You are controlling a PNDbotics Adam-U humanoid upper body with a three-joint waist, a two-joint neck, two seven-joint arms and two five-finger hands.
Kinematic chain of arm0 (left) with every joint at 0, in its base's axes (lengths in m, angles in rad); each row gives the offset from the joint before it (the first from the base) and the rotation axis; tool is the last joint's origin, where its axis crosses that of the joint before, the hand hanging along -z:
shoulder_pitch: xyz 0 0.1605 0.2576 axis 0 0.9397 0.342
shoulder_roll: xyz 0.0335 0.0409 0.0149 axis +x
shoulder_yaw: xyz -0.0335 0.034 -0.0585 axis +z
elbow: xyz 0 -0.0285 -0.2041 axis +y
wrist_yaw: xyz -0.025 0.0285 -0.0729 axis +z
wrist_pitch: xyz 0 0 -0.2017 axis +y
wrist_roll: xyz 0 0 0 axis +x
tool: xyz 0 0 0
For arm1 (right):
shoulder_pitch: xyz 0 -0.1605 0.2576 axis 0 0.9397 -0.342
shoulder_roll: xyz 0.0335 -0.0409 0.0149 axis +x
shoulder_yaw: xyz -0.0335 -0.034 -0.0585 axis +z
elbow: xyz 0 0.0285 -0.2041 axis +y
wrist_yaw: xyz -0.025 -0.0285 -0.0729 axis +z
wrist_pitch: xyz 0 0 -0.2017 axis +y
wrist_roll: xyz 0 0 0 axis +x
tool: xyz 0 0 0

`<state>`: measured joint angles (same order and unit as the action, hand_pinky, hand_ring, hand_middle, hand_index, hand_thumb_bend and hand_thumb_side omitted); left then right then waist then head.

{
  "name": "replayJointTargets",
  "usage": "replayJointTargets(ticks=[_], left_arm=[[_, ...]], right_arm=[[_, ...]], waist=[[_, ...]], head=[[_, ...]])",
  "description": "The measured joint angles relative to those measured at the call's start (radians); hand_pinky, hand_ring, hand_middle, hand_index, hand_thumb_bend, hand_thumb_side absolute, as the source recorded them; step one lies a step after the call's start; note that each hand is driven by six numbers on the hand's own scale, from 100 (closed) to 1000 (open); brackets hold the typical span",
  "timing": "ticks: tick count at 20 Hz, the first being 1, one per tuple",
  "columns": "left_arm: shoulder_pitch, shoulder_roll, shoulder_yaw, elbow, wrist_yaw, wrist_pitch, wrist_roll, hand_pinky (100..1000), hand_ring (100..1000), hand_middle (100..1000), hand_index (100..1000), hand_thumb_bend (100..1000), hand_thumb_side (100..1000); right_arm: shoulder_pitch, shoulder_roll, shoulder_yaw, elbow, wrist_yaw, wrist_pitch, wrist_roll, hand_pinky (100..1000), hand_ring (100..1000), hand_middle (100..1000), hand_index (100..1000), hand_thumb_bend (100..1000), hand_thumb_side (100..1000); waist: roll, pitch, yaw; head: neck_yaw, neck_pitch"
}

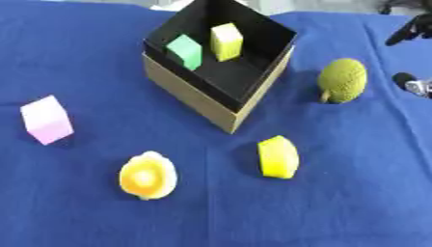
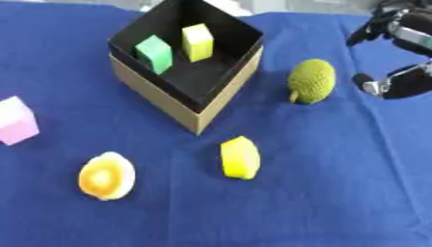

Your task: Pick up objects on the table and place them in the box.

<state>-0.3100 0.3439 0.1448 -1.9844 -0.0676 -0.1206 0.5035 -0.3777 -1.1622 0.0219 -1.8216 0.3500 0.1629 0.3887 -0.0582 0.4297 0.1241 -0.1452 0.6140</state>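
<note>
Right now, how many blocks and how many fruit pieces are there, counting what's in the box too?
Blocks: 3, namely the green cube and yellow cube inside the black-lined cardboard box, and the pink cube on the blue cloth.
Fruit: 2, namely the bumpy green fruit and yellow wedge.
Total: 5

Right hand spread, empty, aloft

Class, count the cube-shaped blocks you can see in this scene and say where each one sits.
3. A green block and a yellow block are inside the box; a pink block is on the table at its left. None seems hidden.
</note>
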Motion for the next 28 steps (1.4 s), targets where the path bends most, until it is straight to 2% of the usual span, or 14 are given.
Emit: replayJointTargets(ticks=[6, 14, 25, 28], left_arm=[[-0.008, 0.0, -0.006, 0.0, 0.005, -0.001, -0.006, 774, 736, 633, 770, 135, 596], [-0.015, -0.001, -0.01, 0.0, 0.009, -0.002, -0.01, 774, 736, 633, 770, 132, 598], [-0.02, -0.002, -0.012, 0.0, 0.014, -0.006, -0.014, 774, 736, 633, 768, 129, 599], [-0.024, -0.002, -0.012, 0.0, 0.015, -0.006, -0.015, 774, 736, 632, 768, 128, 599]], right_arm=[[-0.06, 0.034, 0.043, 0.063, 0.022, -0.014, 0.022, 855, 852, 777, 819, 250, 100], [-0.119, 0.075, 0.084, 0.131, 0.049, -0.037, 0.051, 855, 853, 776, 821, 267, 100], [-0.161, 0.112, 0.11, 0.267, 0.137, -0.063, 0.092, 855, 854, 779, 819, 312, 100], [-0.171, 0.121, 0.117, 0.287, 0.154, -0.074, 0.098, 851, 846, 759, 785, 311, 100]], waist=[[0.0, 0.012, 0.016], [-0.004, 0.025, 0.036], [-0.009, 0.042, 0.048], [-0.009, 0.046, 0.05]], head=[[-0.015, -0.009], [-0.025, -0.017], [-0.033, -0.026], [-0.037, -0.026]])
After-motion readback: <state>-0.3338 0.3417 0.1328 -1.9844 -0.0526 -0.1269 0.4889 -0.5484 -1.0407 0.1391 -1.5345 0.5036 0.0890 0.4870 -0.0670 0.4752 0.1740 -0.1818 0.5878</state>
